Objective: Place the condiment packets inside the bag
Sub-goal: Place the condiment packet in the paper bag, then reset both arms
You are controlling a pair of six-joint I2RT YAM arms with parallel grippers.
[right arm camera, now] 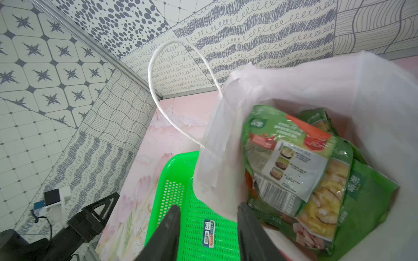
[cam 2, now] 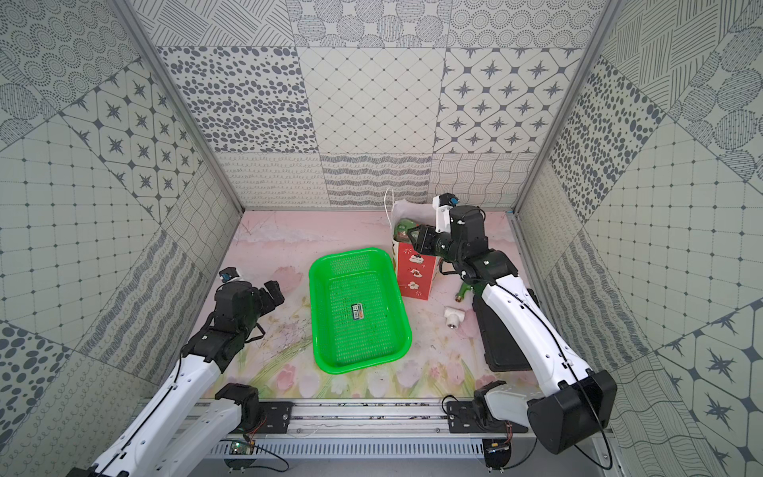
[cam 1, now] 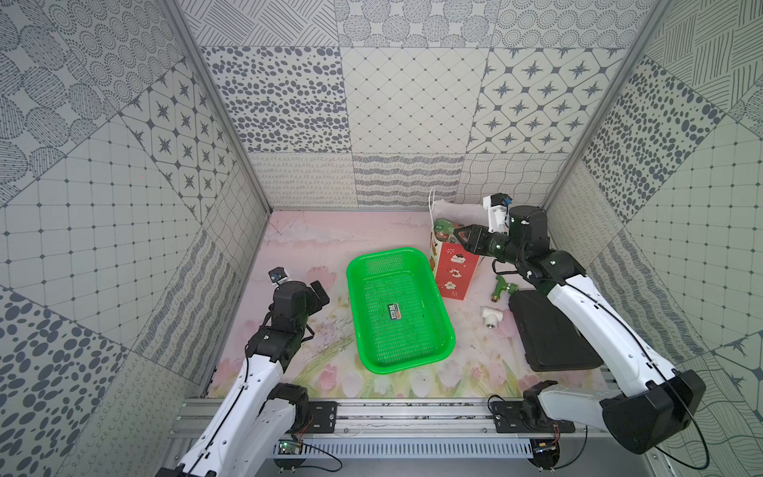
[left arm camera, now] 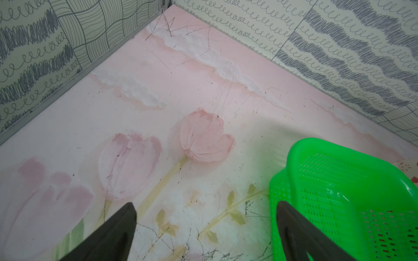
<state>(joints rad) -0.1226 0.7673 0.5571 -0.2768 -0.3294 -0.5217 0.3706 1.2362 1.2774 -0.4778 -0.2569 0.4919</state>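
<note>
Floral counter, patterned walls; in both top views the bag stands upright beside the basket, mouth up for drops, right tool at its rim. Left wrist: left tool wide open, empty, parked clear. Right wrist: packets lie inside the bag; right tool's jaws parted, gripping nothing.

Tulip mat — basket, bag (upright); black case.
</note>
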